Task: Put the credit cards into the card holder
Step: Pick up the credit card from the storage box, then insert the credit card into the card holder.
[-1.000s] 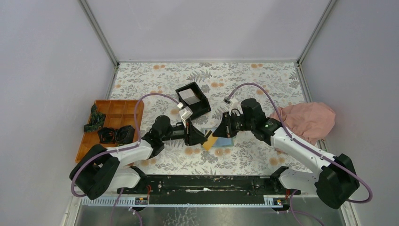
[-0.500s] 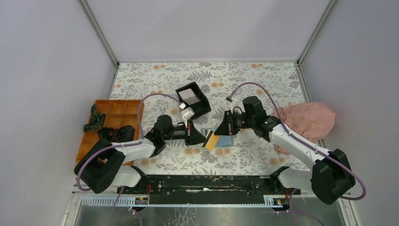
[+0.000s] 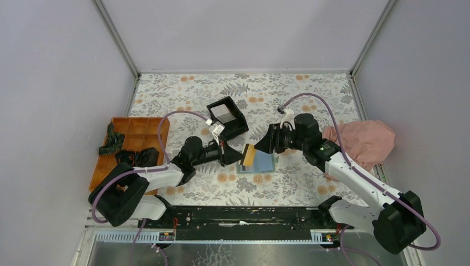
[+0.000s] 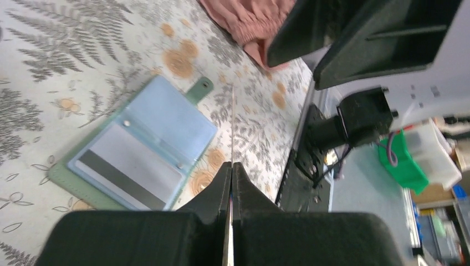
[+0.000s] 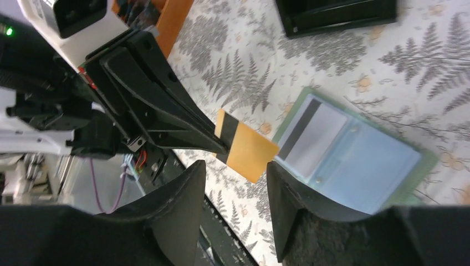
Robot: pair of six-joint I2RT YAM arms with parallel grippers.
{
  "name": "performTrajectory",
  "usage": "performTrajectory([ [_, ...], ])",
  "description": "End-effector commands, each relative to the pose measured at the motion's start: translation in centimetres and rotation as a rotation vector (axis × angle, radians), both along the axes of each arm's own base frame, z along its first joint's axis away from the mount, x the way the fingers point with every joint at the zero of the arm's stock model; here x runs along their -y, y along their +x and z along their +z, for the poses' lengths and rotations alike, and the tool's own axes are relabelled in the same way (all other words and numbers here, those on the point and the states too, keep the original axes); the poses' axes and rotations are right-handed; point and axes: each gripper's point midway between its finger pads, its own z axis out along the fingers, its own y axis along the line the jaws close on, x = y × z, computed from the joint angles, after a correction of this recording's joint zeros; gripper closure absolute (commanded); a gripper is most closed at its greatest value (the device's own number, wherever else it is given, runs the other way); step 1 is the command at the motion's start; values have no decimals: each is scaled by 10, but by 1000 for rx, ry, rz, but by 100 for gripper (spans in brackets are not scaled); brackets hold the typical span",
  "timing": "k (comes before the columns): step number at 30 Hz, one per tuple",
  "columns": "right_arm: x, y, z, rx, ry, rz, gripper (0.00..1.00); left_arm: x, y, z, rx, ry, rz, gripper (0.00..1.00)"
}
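Left tool (image 4: pixel 231 169) clenched on orange card (image 5: pixel 249 152); right tool (image 5: pixel 235 169) released near card holder (image 5: pixel 382 166).

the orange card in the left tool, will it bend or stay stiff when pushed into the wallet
Probably stiff: the orange card juts straight from the left tool, held at one end, without sagging. Likely light: edge-on in the left wrist view it is a thin line. It might pivot in that narrow pinch.
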Motion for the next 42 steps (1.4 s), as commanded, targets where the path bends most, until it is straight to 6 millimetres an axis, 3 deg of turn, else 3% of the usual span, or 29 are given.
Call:
performTrajectory([
  [1, 18, 22, -4, 53, -47, -163, 50, -3, 21, 5, -23, -51, 173, 100],
  [3, 26, 27, -12, 55, -81, -213, 53, -1, 24, 0, -47, -45, 218, 100],
  [9, 44, 33, -38, 35, -173, -301, 84, 23, 27, -22, -126, 26, 323, 100],
  [13, 50, 32, -56, 10, -214, -323, 99, 23, 33, -40, -210, 37, 423, 100],
  [18, 52, 30, -73, -19, -237, -324, 100, 17, 36, -59, -294, 15, 501, 100],
  [29, 50, 28, -101, -66, -286, -319, 100, 20, 39, -77, -359, 32, 530, 100],
  [42, 52, 26, -130, -113, -332, -321, 100, 31, 33, -76, -420, -14, 478, 100],
])
